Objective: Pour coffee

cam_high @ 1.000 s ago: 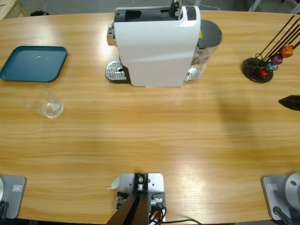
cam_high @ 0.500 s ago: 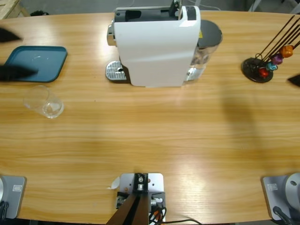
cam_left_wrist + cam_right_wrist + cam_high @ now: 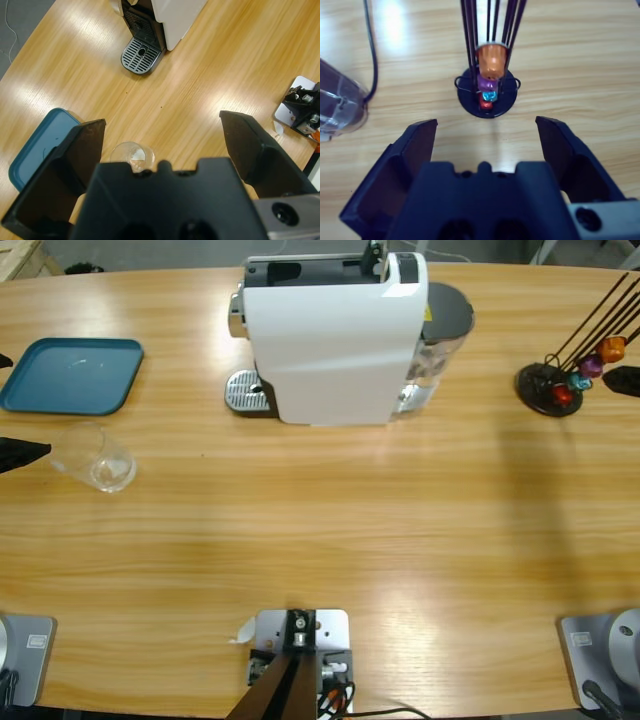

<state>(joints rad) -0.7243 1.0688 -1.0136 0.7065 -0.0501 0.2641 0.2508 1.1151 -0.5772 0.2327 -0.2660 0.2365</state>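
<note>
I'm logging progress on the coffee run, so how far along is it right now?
Barely begun. Done: nothing visible; the glass looks empty and stands away from the machine's drip tray. In hand: the left end effector, open, points toward the glass; the right end effector, open, faces the capsule rack. Left: a capsule loaded, the glass placed under the spout of the coffee machine, brewing.
</note>
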